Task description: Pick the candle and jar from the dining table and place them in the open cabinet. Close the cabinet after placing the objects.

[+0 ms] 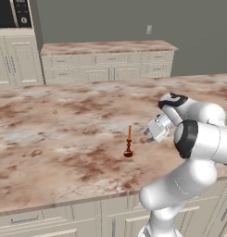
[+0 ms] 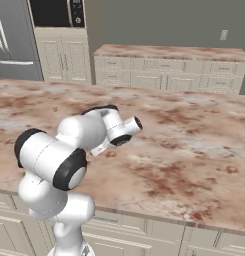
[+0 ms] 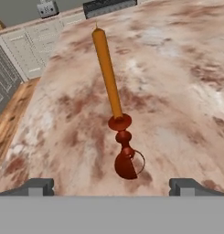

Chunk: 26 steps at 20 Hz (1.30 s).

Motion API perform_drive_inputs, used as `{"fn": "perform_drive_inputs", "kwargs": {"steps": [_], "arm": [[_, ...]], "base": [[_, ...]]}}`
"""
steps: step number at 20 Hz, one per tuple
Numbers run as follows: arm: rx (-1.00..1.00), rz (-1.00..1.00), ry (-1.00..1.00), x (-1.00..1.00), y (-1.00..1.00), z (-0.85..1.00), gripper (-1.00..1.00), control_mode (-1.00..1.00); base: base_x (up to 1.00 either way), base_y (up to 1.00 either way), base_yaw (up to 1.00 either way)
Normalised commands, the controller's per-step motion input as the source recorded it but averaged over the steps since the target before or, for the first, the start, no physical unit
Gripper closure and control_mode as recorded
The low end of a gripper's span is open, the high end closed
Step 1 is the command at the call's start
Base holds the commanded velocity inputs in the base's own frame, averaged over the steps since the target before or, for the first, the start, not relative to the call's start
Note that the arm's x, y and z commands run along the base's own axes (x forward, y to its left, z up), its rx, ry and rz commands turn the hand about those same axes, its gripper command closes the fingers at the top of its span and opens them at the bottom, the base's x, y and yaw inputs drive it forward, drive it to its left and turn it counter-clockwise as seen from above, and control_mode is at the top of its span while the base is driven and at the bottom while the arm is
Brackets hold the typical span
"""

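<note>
- Standing upright on the dining table [image 1: 50,139]: candle [image 1: 129,141], long axis vertical.
- Claw [image 1: 148,134]: spread fully wide, holding nothing.
- Bearing, left base view: candle at claw's 8 o'clock, near, apart; hand view centres it between fingertips [image 3: 38,186].

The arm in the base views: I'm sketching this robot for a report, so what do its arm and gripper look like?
The arm is glossy white, built of rounded tubular links with black bands at the joints. The hand at its end is a boxy white-grey block. The gripper has two small, dark grey, blocky finger tips. No cables or markings show.
</note>
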Motion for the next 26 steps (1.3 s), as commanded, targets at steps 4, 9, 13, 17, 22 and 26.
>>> {"fn": "perform_drive_inputs", "kwargs": {"steps": [4,9,13,17,22,26], "arm": [[0.07,0.00,0.00,0.00,0.18,-0.09,-1.00,-1.00],[0.04,0.00,0.00,0.01,0.22,-0.06,-1.00,-1.00],[0.01,0.00,0.00,0.04,0.23,-0.11,-1.00,-1.00],[0.01,0.00,0.00,0.06,0.20,-0.14,-1.00,-1.00],[0.01,0.00,0.00,0.03,0.20,-0.13,-1.00,-1.00],[0.03,0.00,-0.01,0.08,0.13,-0.15,-1.00,-1.00]], "base": [[0.00,0.00,0.00],[0.00,0.00,0.00],[0.00,0.00,0.00],[0.00,0.00,0.00],[0.00,0.00,0.00],[0.00,0.00,0.00]]}}
